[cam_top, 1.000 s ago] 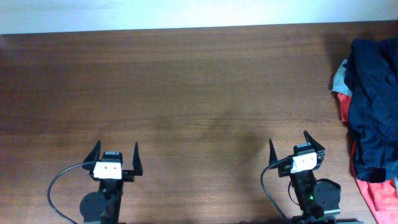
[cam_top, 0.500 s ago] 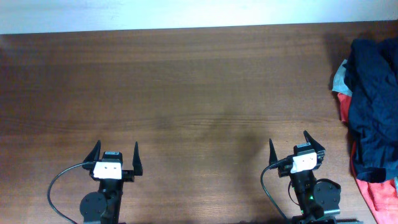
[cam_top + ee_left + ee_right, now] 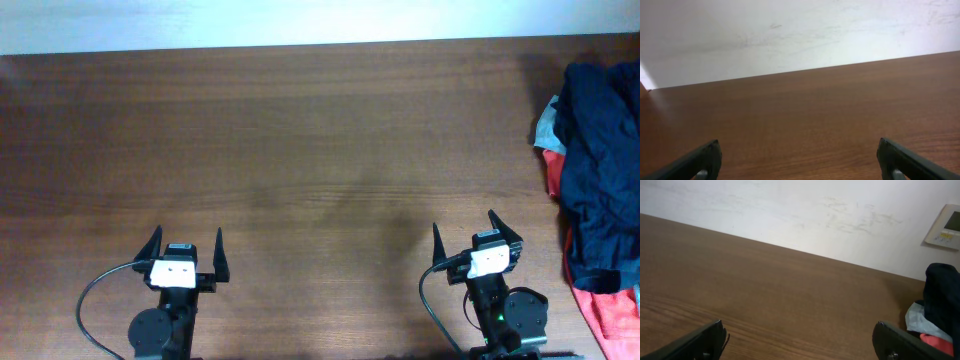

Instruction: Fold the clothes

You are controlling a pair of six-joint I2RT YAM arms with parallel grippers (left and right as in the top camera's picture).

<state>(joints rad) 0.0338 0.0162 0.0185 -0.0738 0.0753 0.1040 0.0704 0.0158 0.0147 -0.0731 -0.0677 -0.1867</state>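
No spread-out pair of dark navy shorts shows in any view; I cannot pick it out. My left gripper [image 3: 187, 238] is open and empty, low over the front left of the wooden table [image 3: 300, 130]; in the left wrist view [image 3: 797, 152] its fingers frame bare wood. My right gripper [image 3: 468, 230] is open and empty at the front right, left of the clothes heap; in the right wrist view [image 3: 797, 332] its fingers also frame bare wood.
A heap of garments [image 3: 598, 170], navy on top with red and pale grey-blue beneath, lies at the table's right edge and shows in the right wrist view [image 3: 941, 297]. A white wall stands behind the table, with a wall panel [image 3: 945, 227].
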